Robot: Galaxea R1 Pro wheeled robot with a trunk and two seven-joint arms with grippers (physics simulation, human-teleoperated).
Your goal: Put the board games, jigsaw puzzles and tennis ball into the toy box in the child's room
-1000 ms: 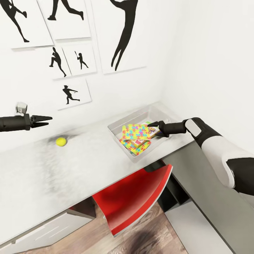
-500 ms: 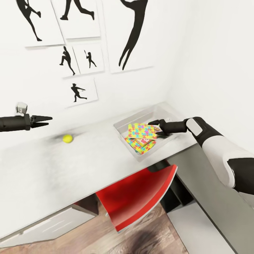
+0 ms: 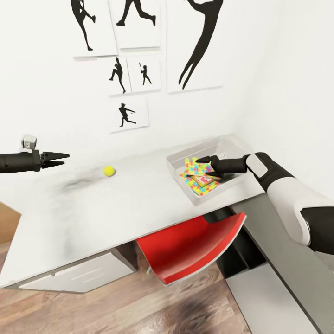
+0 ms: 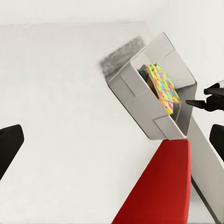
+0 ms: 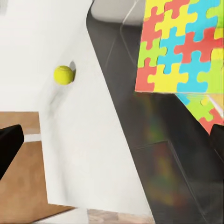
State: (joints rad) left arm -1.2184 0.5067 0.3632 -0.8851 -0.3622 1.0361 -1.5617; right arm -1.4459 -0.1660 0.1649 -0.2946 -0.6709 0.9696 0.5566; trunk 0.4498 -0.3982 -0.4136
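Yellow-green tennis ball point(image 3: 109, 171) sits near the white table's point(image 3: 93, 218) back edge, between both arms, nearer the left gripper point(image 3: 61, 158). Left gripper hangs slightly parted, empty. Right gripper point(image 3: 204, 166), parted and empty, hovers over the clear plastic toy box point(image 3: 183, 160) of jigsaw-patterned boxes point(image 3: 197, 174).

Toy box point(image 4: 140, 93) on table point(image 4: 56, 93), puzzle point(image 4: 163, 86) inside; apparently right pincer point(image 4: 196, 99) at rim.

Place: a child's room in a home.
Walls: white, with black sports-silhouette posters point(image 3: 126, 113) at upper centre.
Furniture: pale worktop point(image 3: 93, 208), red chair point(image 3: 195, 246) tucked below, wood floor point(image 3: 116, 311).
Toys: puzzles in box point(image 3: 222, 149), tennis ball point(image 3: 109, 171).
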